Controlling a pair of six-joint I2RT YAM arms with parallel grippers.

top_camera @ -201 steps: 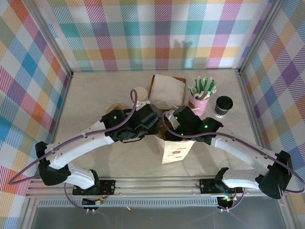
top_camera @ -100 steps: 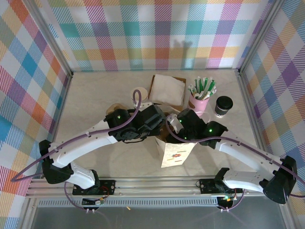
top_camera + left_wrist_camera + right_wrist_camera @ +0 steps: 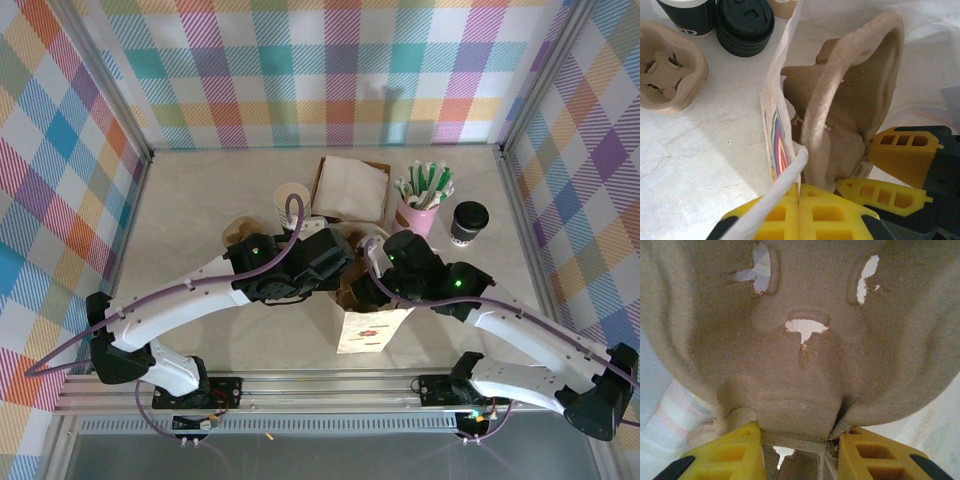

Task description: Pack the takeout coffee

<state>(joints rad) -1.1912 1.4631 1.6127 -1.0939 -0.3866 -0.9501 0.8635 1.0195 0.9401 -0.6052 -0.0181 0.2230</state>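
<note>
White paper bag [image 3: 368,325] stands near centre. Pulp cup carrier [image 3: 850,100] sits at its mouth, grasped by right gripper [image 3: 800,440]. Left gripper [image 3: 799,192] is clenched on bag rim. Takeout coffee [image 3: 468,222] stands upright far right, well apart

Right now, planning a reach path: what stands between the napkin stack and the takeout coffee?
In the top view, the pink cup of sticks stands between the napkin stack and the takeout coffee.
</note>
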